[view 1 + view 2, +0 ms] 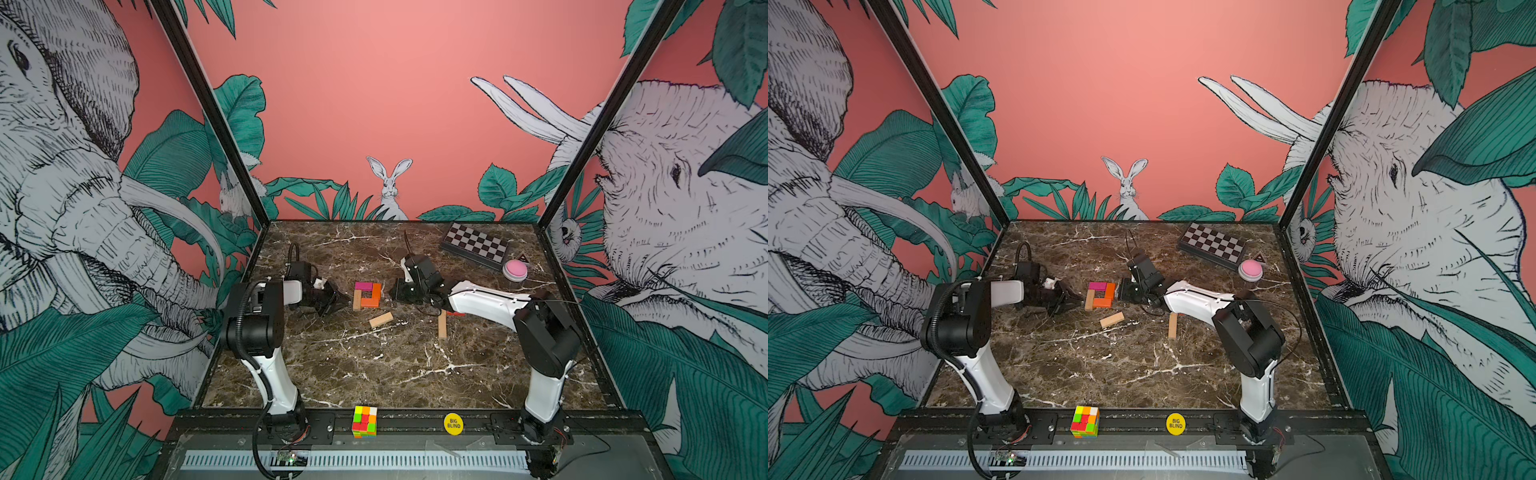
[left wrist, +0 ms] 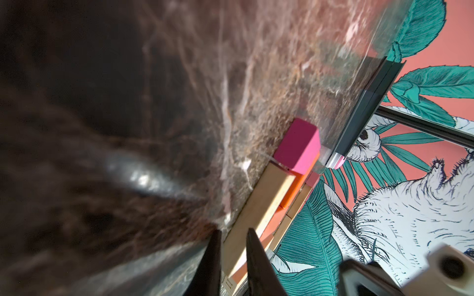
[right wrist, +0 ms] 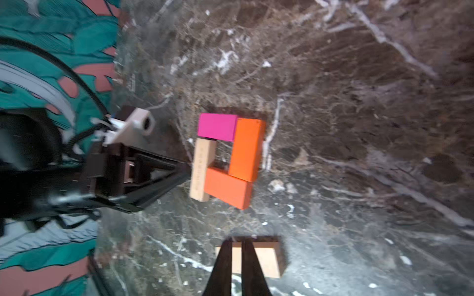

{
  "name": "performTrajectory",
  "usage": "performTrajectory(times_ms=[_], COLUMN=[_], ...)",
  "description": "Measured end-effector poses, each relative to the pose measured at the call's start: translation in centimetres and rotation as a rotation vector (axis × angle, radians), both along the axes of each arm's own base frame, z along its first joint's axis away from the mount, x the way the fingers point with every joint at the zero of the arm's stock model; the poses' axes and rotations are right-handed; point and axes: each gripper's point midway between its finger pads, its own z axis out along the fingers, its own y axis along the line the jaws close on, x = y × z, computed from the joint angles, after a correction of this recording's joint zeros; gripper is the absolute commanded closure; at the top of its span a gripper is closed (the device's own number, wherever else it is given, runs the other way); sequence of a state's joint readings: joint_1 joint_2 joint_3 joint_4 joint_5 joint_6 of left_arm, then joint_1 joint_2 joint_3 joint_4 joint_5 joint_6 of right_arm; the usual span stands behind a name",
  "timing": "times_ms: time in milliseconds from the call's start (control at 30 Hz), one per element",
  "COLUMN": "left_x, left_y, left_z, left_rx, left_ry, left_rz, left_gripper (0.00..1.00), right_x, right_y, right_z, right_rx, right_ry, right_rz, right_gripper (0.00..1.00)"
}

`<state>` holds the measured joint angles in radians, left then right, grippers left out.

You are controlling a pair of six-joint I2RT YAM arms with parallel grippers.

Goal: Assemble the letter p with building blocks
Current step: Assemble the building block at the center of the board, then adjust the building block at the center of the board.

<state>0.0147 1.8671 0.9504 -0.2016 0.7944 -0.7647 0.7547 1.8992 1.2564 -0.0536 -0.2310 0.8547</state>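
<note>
Four building blocks form a square ring mid-table: a magenta block at the back, two orange blocks, and a tan block on the left. My left gripper is narrowly open, its tips against that tan block's outer side. A loose tan block lies in front of the ring. My right gripper hovers over it with only a slit between its fingers, holding nothing. Another tan block lies under the right forearm.
A checkered box and a pink round button sit at the back right. A red piece peeks from under the right arm. A puzzle cube and a yellow disc rest on the front rail.
</note>
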Motion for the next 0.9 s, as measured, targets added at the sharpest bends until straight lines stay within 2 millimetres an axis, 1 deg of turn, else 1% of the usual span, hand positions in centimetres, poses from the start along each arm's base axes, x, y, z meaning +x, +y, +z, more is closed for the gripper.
performTrajectory(times_ms=[67, 133, 200, 300, 400, 467, 567, 633, 733, 900], left_x=[0.0, 0.3, 0.6, 1.5, 2.6, 3.1, 4.2, 4.9, 5.6, 7.0], left_y=[0.1, 0.2, 0.3, 0.6, 0.7, 0.6, 0.3, 0.3, 0.2, -0.3], left_z=[0.1, 0.2, 0.3, 0.6, 0.5, 0.2, 0.4, 0.6, 0.8, 1.0], left_rx=[0.006, 0.014, 0.026, 0.042, 0.044, 0.034, 0.003, -0.007, -0.019, -0.041], left_ry=[0.005, 0.004, 0.002, -0.009, -0.010, 0.000, -0.005, -0.016, -0.024, -0.036], left_rz=[0.000, 0.004, 0.009, 0.019, 0.035, 0.044, 0.051, 0.058, 0.063, 0.056], left_gripper=[0.75, 0.72, 0.72, 0.72, 0.71, 0.68, 0.62, 0.56, 0.54, 0.52], right_x=[-0.2, -0.2, -0.1, 0.9, 2.3, 3.0, 4.0, 4.7, 5.4, 6.2], right_y=[0.0, 0.1, 0.3, 0.7, 0.9, 1.0, 1.3, 1.6, 2.4, 3.4], right_z=[-1.6, -3.0, -4.0, -4.7, -4.8, -4.8, -4.7, -4.6, -4.6, -4.5], right_rx=[-0.016, -0.023, -0.017, 0.005, 0.039, 0.062, 0.108, 0.130, 0.157, 0.187], right_ry=[0.033, 0.065, 0.090, 0.110, 0.112, 0.113, 0.114, 0.112, 0.111, 0.109], right_rz=[0.002, 0.001, 0.000, -0.011, -0.029, -0.039, -0.052, -0.058, -0.054, -0.046], right_gripper=[0.72, 0.68, 0.65, 0.59, 0.51, 0.49, 0.47, 0.47, 0.47, 0.47])
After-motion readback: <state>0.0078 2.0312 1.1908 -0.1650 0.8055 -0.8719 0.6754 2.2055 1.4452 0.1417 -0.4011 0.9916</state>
